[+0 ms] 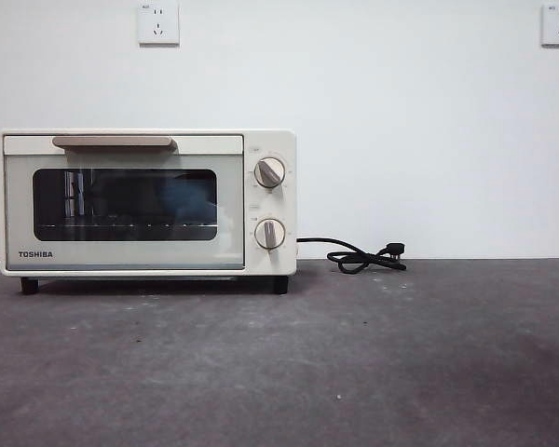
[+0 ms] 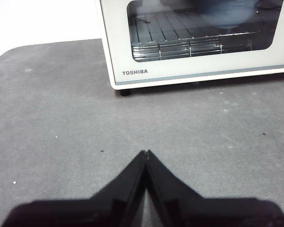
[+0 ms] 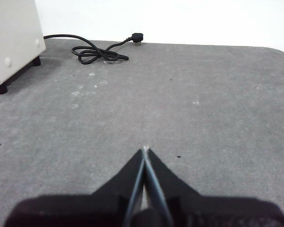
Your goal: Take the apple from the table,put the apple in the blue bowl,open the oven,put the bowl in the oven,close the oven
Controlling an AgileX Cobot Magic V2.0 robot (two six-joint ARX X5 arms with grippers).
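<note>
Standing shut at the back left of the tabletop (image 1: 354,372): the oven (image 1: 147,203), with the blue bowl (image 2: 225,13) dimly seen behind the dark glass on the wire rack. No apple visible anywhere; probably inside the bowl, but cannot tell. Looks like the task is nearly or fully done. Oven likely heavy and stiff, door best taken by the tan bar handle (image 1: 113,142); bowl probably smooth and breakable, safest gripped at the rim. Left claw (image 2: 146,152) clenched, empty, low over the tabletop facing the oven door. Right claw (image 3: 145,149) clenched too, empty, pointing toward the black cord (image 3: 97,51) beside the oven.
</note>
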